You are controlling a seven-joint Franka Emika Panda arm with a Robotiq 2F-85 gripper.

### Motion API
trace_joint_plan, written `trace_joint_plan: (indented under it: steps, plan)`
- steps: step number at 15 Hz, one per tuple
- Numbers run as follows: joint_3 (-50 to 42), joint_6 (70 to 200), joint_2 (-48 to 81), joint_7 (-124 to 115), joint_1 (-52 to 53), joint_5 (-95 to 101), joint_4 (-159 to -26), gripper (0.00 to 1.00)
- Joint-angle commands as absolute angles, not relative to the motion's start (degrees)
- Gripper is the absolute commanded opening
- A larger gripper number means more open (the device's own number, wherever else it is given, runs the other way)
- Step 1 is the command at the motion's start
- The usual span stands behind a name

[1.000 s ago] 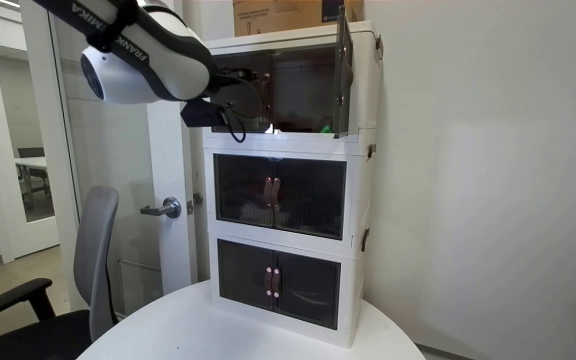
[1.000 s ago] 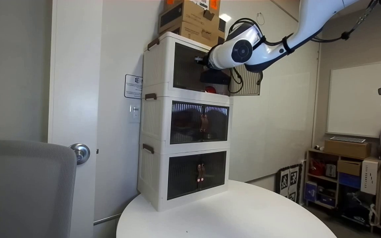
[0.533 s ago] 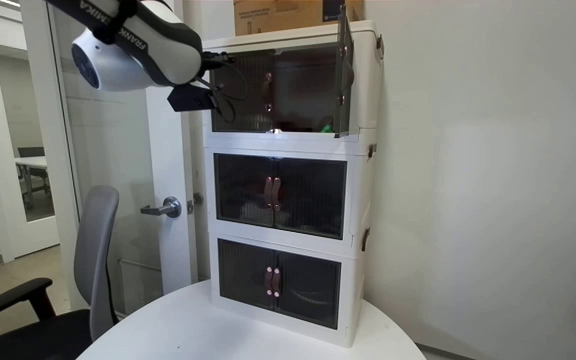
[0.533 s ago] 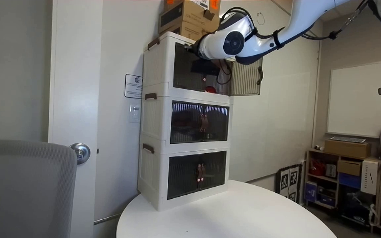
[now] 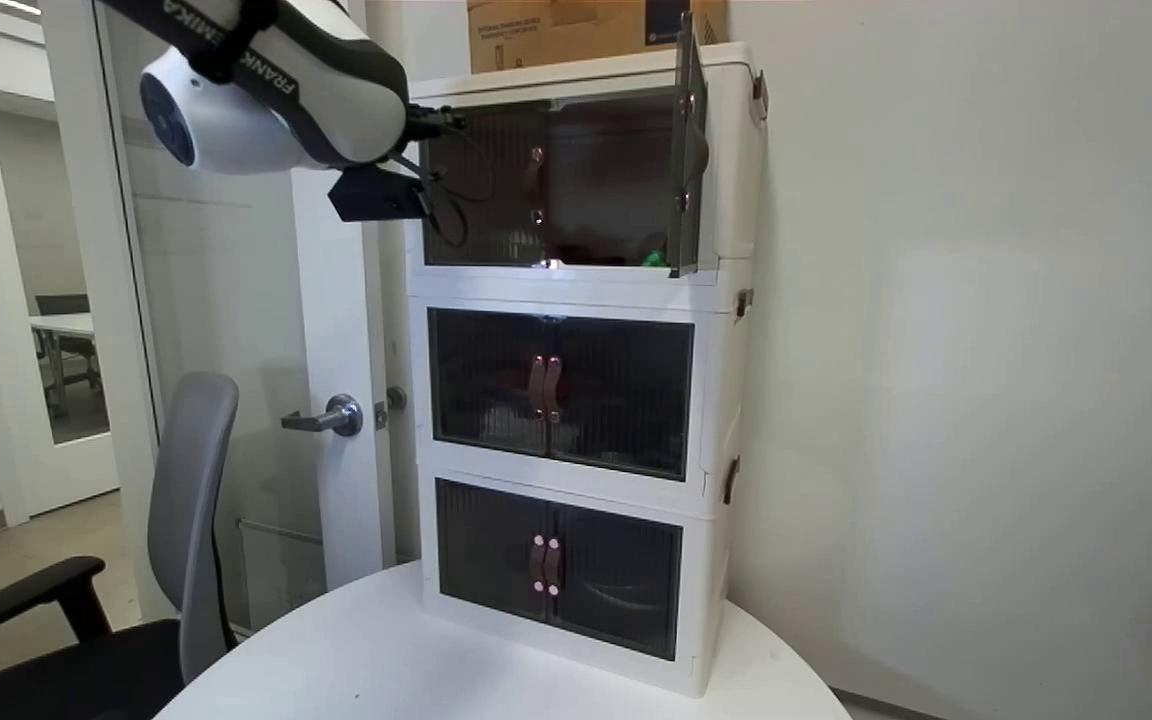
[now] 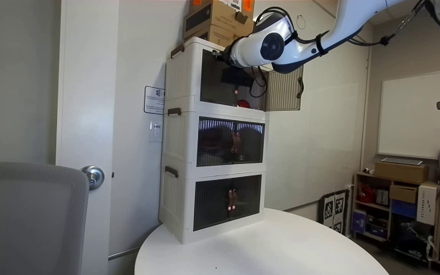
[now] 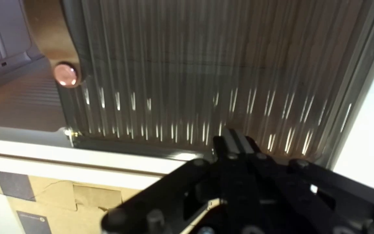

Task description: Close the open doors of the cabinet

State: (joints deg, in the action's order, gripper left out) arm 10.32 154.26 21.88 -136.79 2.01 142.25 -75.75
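The white three-tier cabinet (image 5: 576,285) (image 6: 181,137) stands on a round table. In its top tier, one dark smoky door (image 5: 491,200) (image 6: 216,82) lies flush or nearly flush with the front; it fills much of the wrist view (image 7: 174,81), its brown handle (image 7: 52,35) at left. The other top door (image 5: 686,160) (image 6: 284,91) stands swung wide open, pointing outward. My gripper (image 5: 458,118) (image 6: 216,54) (image 7: 237,139) is shut and empty, at the top outer part of the flush door. I cannot tell whether the fingertips touch it.
Cardboard boxes (image 5: 576,35) (image 6: 224,26) sit on the cabinet top. A green thing (image 5: 654,258) and a red thing (image 6: 243,103) lie inside the top tier. The lower tiers' doors are shut. A chair (image 5: 191,500) and room door (image 5: 341,350) stand beside the table (image 5: 496,660).
My gripper has moved up and outward across the flush door, away from its handle, mostly in the first half second. It has closed. The wide-open door has not moved.
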Motion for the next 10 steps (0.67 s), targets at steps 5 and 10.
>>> trace_joint_plan:
  steps: [5,10]
  plan:
    - [5.76,175.64,8.55,-126.86,-5.26,112.21,-88.62,0.55]
    - [-0.99,179.73,0.94,-104.4,-6.89,92.71,-104.12,0.92]
